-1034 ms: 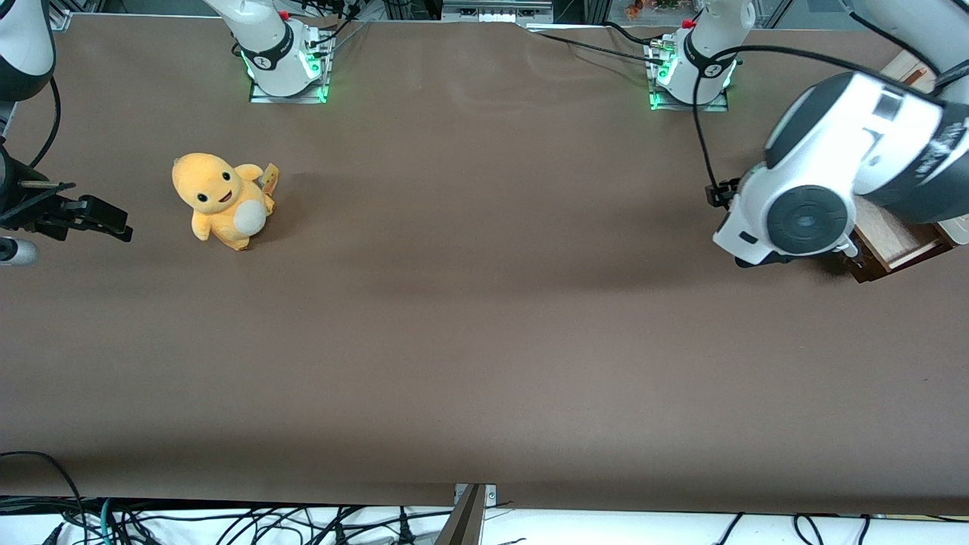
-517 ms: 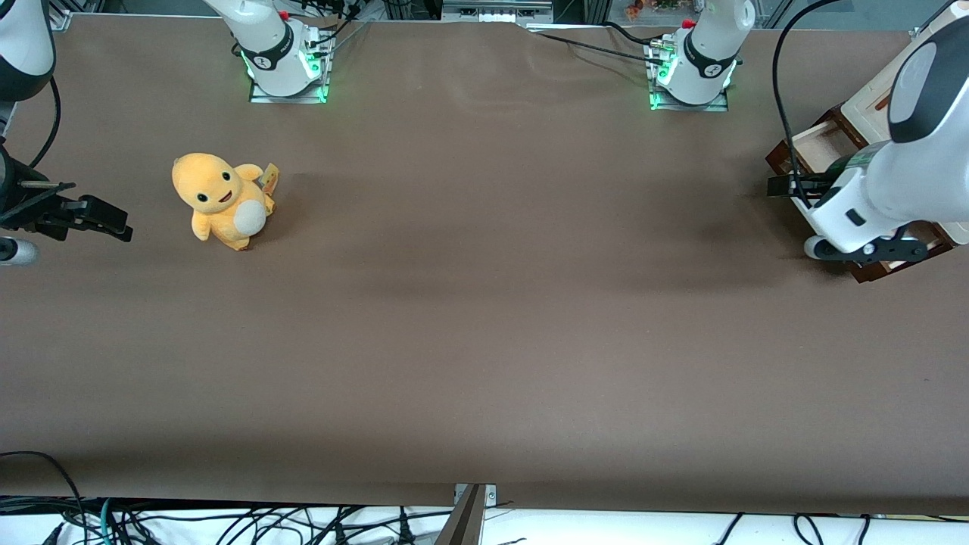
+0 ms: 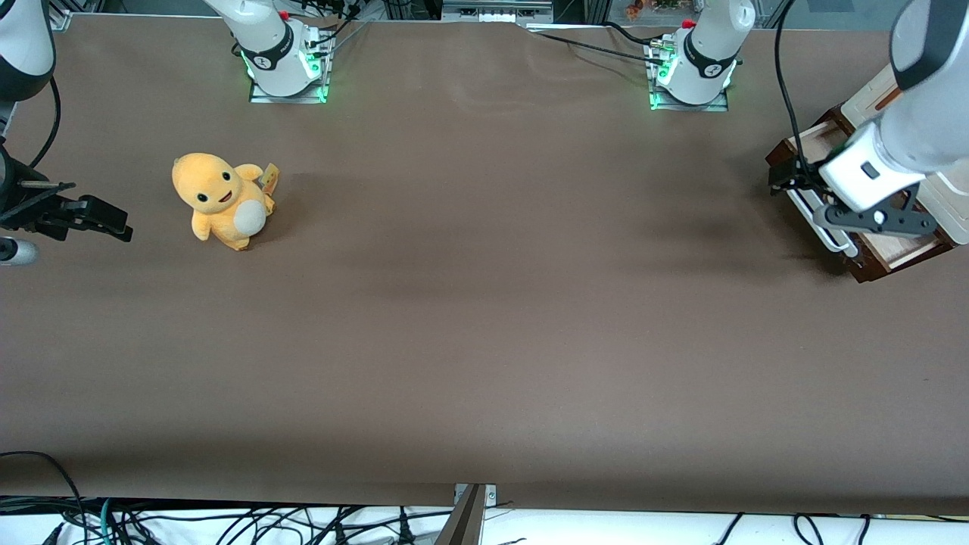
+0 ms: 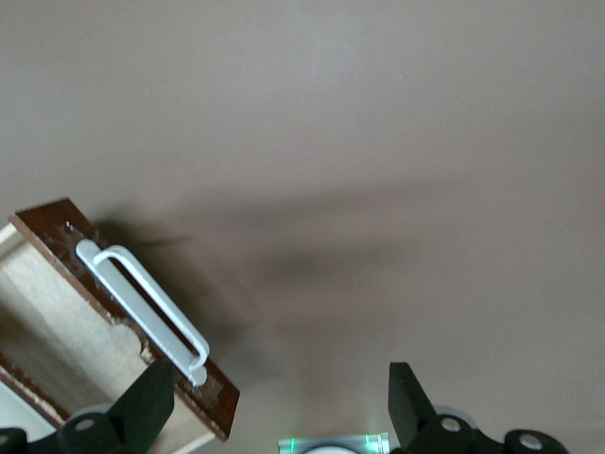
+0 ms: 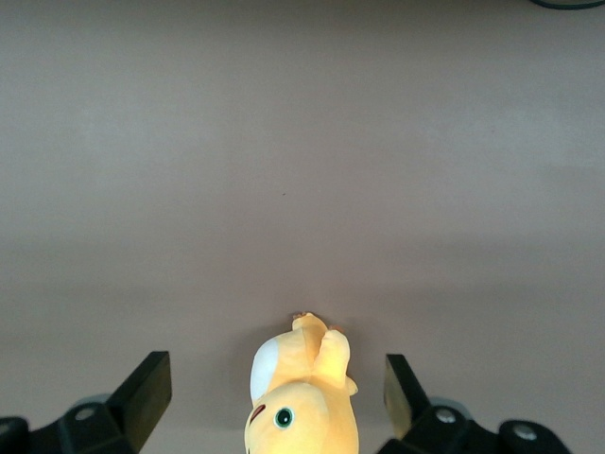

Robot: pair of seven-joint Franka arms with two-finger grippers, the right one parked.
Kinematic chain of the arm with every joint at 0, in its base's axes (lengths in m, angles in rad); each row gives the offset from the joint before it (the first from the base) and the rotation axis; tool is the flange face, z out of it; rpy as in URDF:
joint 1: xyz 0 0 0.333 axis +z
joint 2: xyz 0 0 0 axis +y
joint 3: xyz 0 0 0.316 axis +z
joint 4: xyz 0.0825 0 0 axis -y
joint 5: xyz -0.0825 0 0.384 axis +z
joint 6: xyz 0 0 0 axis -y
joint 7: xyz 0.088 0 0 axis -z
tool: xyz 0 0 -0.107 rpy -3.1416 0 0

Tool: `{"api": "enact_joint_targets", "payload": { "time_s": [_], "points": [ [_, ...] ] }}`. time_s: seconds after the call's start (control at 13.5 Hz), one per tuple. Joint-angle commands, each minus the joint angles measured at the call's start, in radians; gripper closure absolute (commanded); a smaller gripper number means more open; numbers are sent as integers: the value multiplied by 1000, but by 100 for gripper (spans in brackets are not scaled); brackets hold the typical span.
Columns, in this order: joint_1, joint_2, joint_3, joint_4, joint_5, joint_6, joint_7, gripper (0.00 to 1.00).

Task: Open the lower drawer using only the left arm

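The lower drawer stands pulled out of the cabinet at the working arm's end of the table. It is dark brown with a pale tan floor and a long white bar handle on its front. The left arm reaches down over it. Its gripper hangs above the drawer's front part, open wide, with nothing between the fingers. One black fingertip sits over the end of the handle, apart from it; the other fingertip is over bare table.
The cream cabinet top shows above the drawer, partly hidden by the arm. A yellow plush toy sits toward the parked arm's end of the table. Two arm bases stand along the edge farthest from the front camera.
The left arm has swung up and away from the front camera, uncovering the drawer front and white handle. The gripper now hangs higher over the drawer. The drawer has stayed pulled out.
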Motion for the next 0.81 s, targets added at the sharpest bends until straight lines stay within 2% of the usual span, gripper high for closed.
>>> {"api": "enact_joint_targets", "payload": {
  "time_s": [0.0,0.15,0.3,0.52,0.74],
  "points": [
    [-25,-92,23,-101,-10,108,27,0],
    [-51,-94,38,-95,-16,108,15,0],
    [-80,-86,89,-78,-74,102,14,0],
    [-82,-78,95,-55,-70,70,-3,0],
    [-68,-25,95,35,-68,-7,-54,0]
  ]
}}
